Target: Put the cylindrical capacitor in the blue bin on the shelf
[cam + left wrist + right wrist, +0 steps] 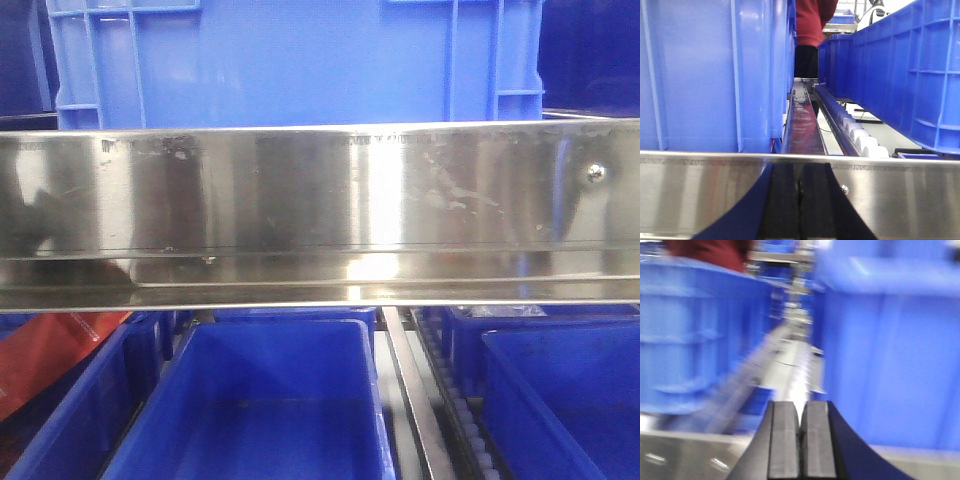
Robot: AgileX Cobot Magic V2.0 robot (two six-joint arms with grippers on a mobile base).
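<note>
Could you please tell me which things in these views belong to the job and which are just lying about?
Belongs to the job:
- shelf, its shiny front rail
- blue bin below the rail
- left gripper, fingers closed
- right gripper, fingers closed
- capacitor: not visible

Just lying about:
- red item
- person in red top

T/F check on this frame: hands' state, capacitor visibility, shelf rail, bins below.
1. The left hand is wide open. False: its pads meet with no gap.
2. The right hand has its pads pressed together. True.
3. The cylindrical capacitor stands in plain view on the shelf's front rail. False: no capacitor is visible in any view; whether a hand holds it cannot be told.
4. Blue bins sit below the rail in the front view. True.
5. The left wrist view looks down a gap between two blue bins, with white rollers at the right. True.
</note>
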